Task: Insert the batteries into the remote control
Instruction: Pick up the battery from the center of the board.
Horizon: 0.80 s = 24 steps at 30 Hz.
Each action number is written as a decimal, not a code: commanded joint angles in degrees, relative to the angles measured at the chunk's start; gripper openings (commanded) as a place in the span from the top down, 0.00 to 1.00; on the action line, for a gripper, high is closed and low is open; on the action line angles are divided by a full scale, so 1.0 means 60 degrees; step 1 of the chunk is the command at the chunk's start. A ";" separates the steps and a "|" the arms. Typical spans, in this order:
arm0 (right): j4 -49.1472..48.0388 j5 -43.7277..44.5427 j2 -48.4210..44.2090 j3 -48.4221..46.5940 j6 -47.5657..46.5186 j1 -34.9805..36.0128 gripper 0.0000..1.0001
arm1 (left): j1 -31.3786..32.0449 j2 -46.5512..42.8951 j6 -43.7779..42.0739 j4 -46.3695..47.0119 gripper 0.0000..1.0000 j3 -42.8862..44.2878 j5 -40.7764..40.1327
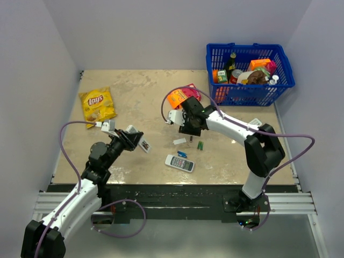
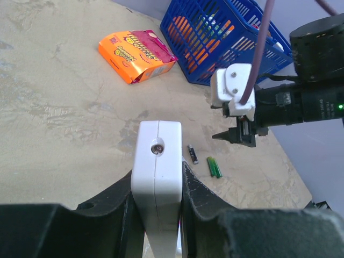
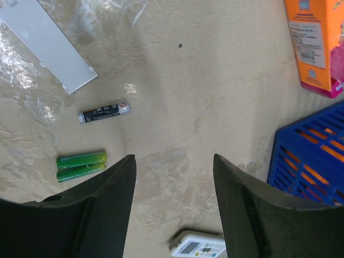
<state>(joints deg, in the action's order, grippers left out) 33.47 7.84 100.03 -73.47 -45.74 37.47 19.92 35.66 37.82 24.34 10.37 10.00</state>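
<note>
Clamping left jaws hold, seemingly, the remote; right jaws stand wide.

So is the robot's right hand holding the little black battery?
No, the small black cylindrical battery lies on the beige table, clear of the right arm's jaws, open and empty.

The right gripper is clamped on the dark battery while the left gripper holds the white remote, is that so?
Not quite. The right wrist view shows the right gripper open and empty, with the dark battery lying on the table near the green pair. The left gripper does hold the white remote.
</note>
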 commanded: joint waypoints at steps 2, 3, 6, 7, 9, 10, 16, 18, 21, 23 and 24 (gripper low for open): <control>0.0368 -0.0410 0.0657 -0.0264 -0.1225 -0.0064 0.38 | 0.0019 -0.0142 -0.0196 0.0280 1.00 -0.0044 -0.0070; 0.0354 -0.0514 0.0745 -0.0279 -0.1312 -0.0078 0.38 | 0.0019 -0.0142 -0.0196 0.0265 1.00 -0.0044 -0.0070; 0.0398 -0.0749 0.0950 -0.0264 -0.1678 -0.0078 0.30 | 0.0005 -0.0142 -0.0181 0.0236 1.00 -0.0044 -0.0085; 0.0369 -0.0778 0.0965 -0.0264 -0.1708 -0.0079 0.30 | 0.0019 -0.0142 -0.0181 0.0236 1.00 -0.0044 -0.0128; 0.0324 -0.0880 0.1009 -0.0206 -0.1825 -0.0079 0.30 | 0.0019 -0.0186 -0.0181 0.0192 1.00 -0.0044 -0.0143; 0.0353 -0.0983 0.1038 -0.0220 -0.1840 -0.0079 0.30 | 0.0019 -0.0172 -0.0166 0.0206 1.00 -0.0044 -0.0143; 0.0602 -0.1569 0.1404 -0.0367 -0.2045 -0.0093 0.31 | 0.0005 -0.0245 -0.0181 0.0119 1.00 -0.0029 -0.0216; 0.0763 -0.1657 0.1536 -0.0426 -0.2075 -0.0079 0.31 | 0.0005 -0.0274 -0.0196 0.0104 1.00 -0.0029 -0.0231; 0.0720 -0.1774 0.1727 -0.0455 -0.2118 -0.0079 0.32 | 0.0005 -0.0304 -0.0196 0.0104 1.00 -0.0029 -0.0260; 0.0734 -0.1965 0.1873 -0.0557 -0.2148 -0.0079 0.33 | 0.0005 -0.0304 -0.0196 0.0089 1.00 -0.0029 -0.0260; 0.0778 -0.2038 0.1917 -0.0572 -0.2177 -0.0093 0.34 | 0.0005 -0.0289 -0.0196 0.0104 1.00 -0.0029 -0.0260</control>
<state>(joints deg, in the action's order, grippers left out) 36.95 -0.80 110.15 -74.96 -57.19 37.10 19.94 34.46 37.85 22.98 10.37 9.10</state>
